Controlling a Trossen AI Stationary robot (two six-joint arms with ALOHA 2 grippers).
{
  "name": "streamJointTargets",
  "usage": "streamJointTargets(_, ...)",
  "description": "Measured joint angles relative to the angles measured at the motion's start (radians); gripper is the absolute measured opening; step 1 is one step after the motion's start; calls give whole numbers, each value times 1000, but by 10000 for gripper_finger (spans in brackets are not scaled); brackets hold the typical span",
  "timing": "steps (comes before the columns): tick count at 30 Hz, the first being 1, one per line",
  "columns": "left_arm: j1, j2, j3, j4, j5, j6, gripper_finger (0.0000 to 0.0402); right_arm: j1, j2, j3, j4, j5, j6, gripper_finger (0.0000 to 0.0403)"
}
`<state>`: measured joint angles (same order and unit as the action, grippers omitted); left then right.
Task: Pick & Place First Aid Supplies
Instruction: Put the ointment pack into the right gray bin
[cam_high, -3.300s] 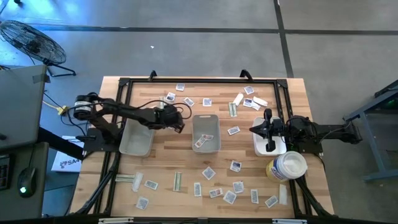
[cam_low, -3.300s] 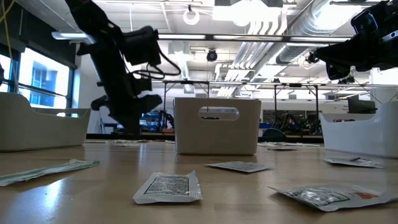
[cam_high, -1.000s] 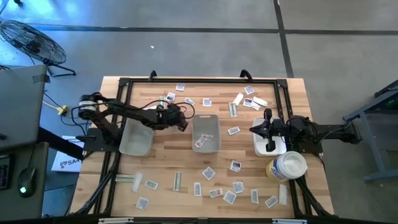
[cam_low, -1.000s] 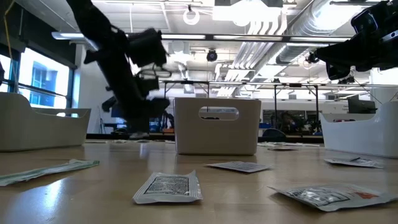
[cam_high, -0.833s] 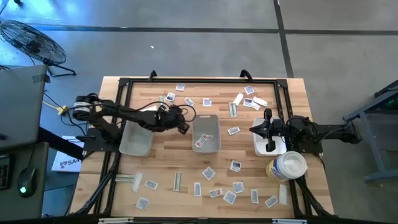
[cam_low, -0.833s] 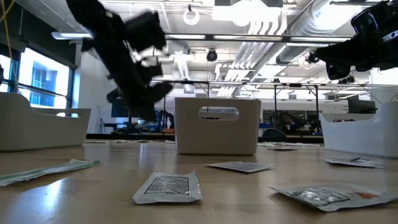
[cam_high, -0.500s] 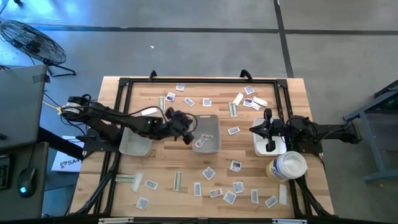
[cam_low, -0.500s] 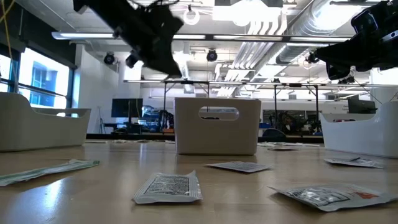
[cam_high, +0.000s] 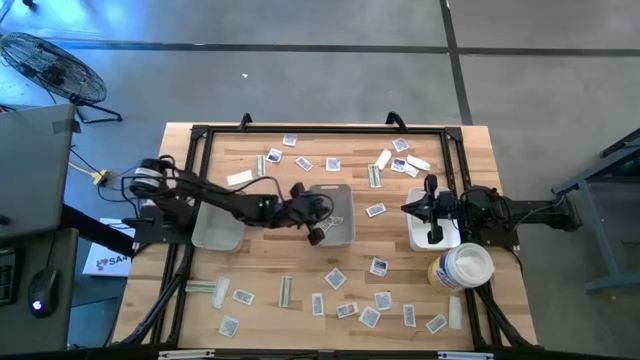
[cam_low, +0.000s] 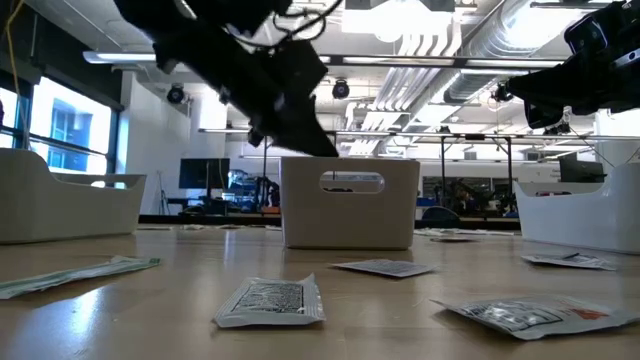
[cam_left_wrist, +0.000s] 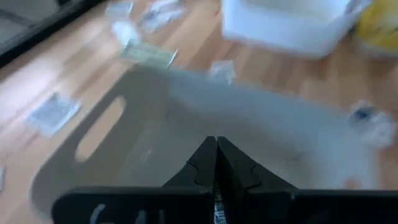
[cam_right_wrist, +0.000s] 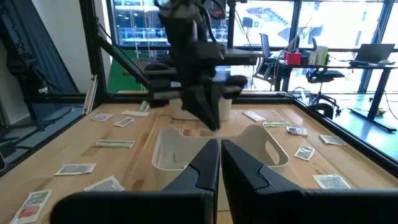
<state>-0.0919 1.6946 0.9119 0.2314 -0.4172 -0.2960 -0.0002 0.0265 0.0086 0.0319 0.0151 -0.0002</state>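
**A:** What do your packets (cam_high: 336, 278) look like, and where are they?

**B:** They're small and flat: square whitish sachets with dark print, and narrow pale strips (cam_high: 285, 291). You have them scattered over the wooden table (cam_high: 260, 258), one cluster along the far edge and another along the near edge. A couple lie inside the grey tray (cam_high: 337, 192) in the middle.

**A:** And your grippers?

**B:** Your left gripper (cam_high: 322, 228) hangs over the left side of that grey tray. In its wrist view the fingers (cam_left_wrist: 205, 163) are pressed together; whether anything is pinched between them, I cannot tell. Your right gripper (cam_high: 432, 237) waits above the white tray (cam_high: 418, 238) on the right, fingers nearly touching, holding nothing.

**A:** What does one view give you that another doesn't?

**B:** From above you get the whole layout. The table-level view shows a sachet's (cam_low: 272, 299) print up close. The right wrist view shows your left arm (cam_right_wrist: 193, 56) hanging over the grey tray.
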Motion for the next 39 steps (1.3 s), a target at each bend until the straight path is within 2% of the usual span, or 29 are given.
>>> streamJointTargets(8,62,107,62,-13,110,-27,25,0,13,0,-1,-1,0,12)
streamJointTargets(15,74,131,76,-32,114,-28,79,0,19,0,1,0,0,12)
streamJointTargets(21,75,34,77,-56,114,11,93,0,24,0,1,0,0,12)
streamJointTargets(24,95,-45,75,-136,113,32,94,0,26,0,1,0,0,12)
streamJointTargets(31,260,-179,76,-387,106,-125,94,0,30,0,2,1,0,12)
streamJointTargets(35,375,-179,76,-466,88,-191,94,0,40,0,1,1,0,12)
streamJointTargets(39,466,-133,72,-477,99,-224,94,0,40,0,2,1,0,12)
